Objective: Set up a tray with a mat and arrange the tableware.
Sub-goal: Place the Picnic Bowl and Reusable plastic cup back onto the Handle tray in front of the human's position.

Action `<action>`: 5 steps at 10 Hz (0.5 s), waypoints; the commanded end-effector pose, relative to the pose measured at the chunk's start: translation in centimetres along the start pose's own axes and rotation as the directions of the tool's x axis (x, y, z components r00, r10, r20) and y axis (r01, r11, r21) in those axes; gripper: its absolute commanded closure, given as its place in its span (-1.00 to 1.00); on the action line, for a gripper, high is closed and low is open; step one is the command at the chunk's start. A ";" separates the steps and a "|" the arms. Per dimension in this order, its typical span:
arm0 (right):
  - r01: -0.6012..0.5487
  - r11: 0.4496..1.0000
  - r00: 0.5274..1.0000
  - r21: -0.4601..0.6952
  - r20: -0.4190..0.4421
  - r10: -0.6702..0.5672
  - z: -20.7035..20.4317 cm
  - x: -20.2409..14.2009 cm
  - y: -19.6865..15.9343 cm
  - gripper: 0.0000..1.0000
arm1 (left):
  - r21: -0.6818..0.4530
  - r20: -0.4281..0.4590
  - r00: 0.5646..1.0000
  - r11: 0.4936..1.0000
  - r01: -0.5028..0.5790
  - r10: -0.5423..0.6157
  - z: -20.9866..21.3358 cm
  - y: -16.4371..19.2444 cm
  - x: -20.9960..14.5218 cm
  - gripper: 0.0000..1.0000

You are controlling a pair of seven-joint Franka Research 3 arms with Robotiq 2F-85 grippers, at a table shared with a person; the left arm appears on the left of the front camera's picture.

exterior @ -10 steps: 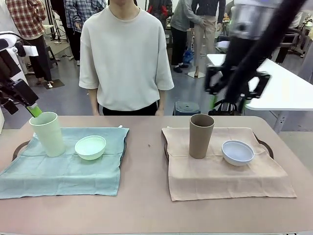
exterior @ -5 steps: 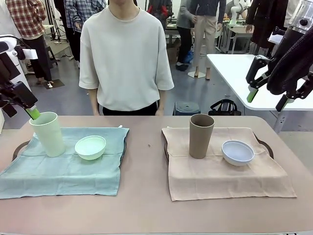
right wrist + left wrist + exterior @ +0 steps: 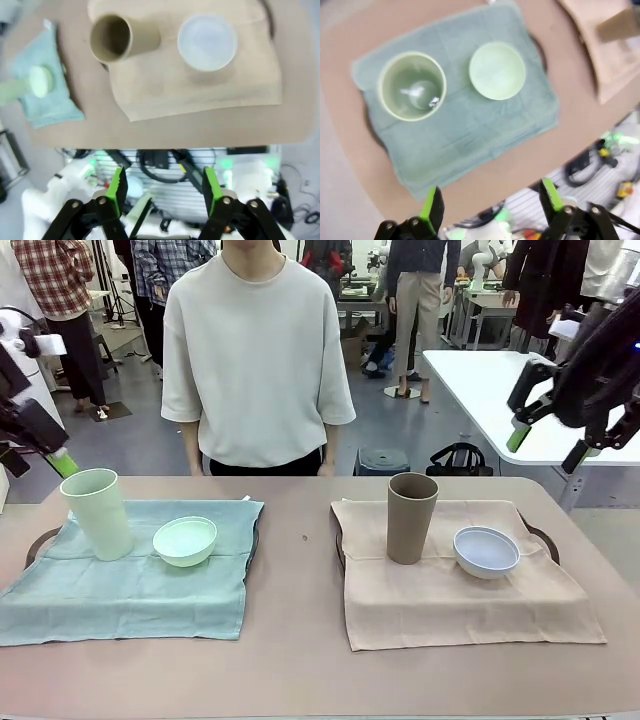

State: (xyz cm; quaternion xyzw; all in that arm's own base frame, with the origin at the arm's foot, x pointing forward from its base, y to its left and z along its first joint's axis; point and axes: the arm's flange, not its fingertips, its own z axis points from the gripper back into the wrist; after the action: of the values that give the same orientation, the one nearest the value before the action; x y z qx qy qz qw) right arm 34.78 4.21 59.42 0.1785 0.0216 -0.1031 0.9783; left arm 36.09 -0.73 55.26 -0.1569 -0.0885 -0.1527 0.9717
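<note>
Up high, the right gripper (image 3: 565, 435) hangs with jaws apart and empty, well above the tan-brown tumbler (image 3: 411, 517). Beside the mint green tumbler (image 3: 97, 512), the left gripper (image 3: 490, 202) gapes wide, holding nothing.

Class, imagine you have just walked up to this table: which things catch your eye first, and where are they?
Two matching place settings: on the left, a green mat holding a mint tumbler and mint bowl; on the right, a tan mat with a brown tumbler and pale bowl. A person stands at the far side.

Brown cup and pale bowl on a tan mat

The right gripper (image 3: 164, 186) hangs open, high above the brown tumbler (image 3: 121, 38) and pale bowl (image 3: 207, 42).
</note>
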 end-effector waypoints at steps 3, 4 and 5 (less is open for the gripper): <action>0.115 0.894 0.993 0.432 -0.064 -0.096 1.4 2.2 -13.5 -0.54 | -0.476 -0.002 0.994 0.874 -0.095 0.106 4.1 9.6 -0.3 -1.00; 0.090 0.852 0.996 0.515 -0.068 -0.065 1.6 1.9 -15.6 -0.54 | -0.572 -0.014 0.994 0.814 -0.096 0.107 4.2 11.4 -0.7 -1.00; 0.064 0.794 0.998 0.604 -0.058 -0.037 2.1 1.6 -17.8 -0.54 | -0.668 -0.016 0.993 0.738 -0.095 0.113 3.9 13.5 -1.4 -1.00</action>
State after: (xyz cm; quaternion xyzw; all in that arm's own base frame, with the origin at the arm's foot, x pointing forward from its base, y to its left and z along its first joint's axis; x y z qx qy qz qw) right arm 32.69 -12.95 55.54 0.4339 0.0129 -0.1556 0.8874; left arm 37.27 11.88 55.16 -0.4535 -0.0538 -0.1188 0.8817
